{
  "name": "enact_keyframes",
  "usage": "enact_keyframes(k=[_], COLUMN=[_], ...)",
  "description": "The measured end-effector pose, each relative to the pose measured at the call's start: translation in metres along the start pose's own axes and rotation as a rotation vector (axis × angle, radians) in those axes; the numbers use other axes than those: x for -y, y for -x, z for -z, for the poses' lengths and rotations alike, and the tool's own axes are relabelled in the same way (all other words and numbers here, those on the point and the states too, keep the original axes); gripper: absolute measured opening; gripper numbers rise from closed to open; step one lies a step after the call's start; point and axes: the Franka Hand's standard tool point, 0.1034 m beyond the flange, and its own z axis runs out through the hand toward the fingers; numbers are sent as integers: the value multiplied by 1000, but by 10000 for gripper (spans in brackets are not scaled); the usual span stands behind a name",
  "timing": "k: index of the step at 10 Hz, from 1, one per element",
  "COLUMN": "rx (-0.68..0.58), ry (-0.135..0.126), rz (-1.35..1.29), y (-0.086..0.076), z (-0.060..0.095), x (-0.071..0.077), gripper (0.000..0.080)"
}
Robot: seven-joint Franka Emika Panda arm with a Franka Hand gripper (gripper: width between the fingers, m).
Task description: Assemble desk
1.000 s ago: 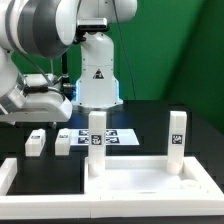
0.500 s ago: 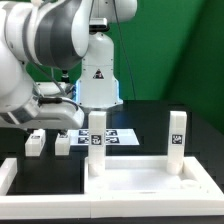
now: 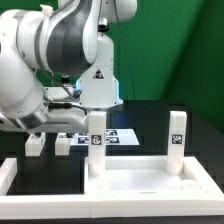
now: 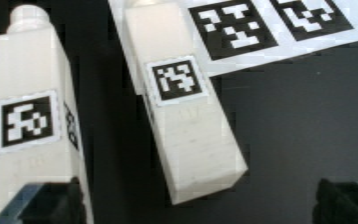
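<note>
The gripper (image 4: 197,200) is hanging over the two loose legs with its jaws released and spread wide, gripping nothing. In the wrist view its dark fingertips (image 4: 43,203) are showing at the picture's edge, one on each side of the inner leg (image 4: 188,115), and neither is touching it. That leg is lying flat on the black table (image 4: 291,130), tag facing up, with one end just beside the marker board (image 4: 265,25). The outer leg (image 4: 30,110) is lying alongside it, roughly parallel, with a strip of bare table between them and its own tag also facing up. One fingertip is overlapping the outer leg's end in the picture; whether it is touching I cannot tell.

In the exterior view the arm (image 3: 55,50) is leaning low toward that view's left, and its bulk is hiding most of the gripper. The two loose legs are lying under it, between the arm and the rail (image 3: 10,172).

The tabletop (image 3: 140,188) is lying in the foreground with its rim up — well apart from the gripper. Two more legs are standing on it at its far corners: the left upright leg (image 3: 96,138) and the right upright leg (image 3: 177,135), both with tags facing the camera. Whether they are fixed in place I cannot tell.
</note>
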Motion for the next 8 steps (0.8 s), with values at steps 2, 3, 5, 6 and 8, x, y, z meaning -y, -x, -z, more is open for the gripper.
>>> enact_keyframes(k=[2,3,5,6,8], rx=[12,19,29,32,14], ry=[-3,0,1,3,30], rz=[-5,-5,-3,-2,4], y=[-1,-2,-3,-3,-6], z=[-7,-10,-15,-15,-12], x=[-2,-1,0,1,-1], gripper=[649,649,649,649,649])
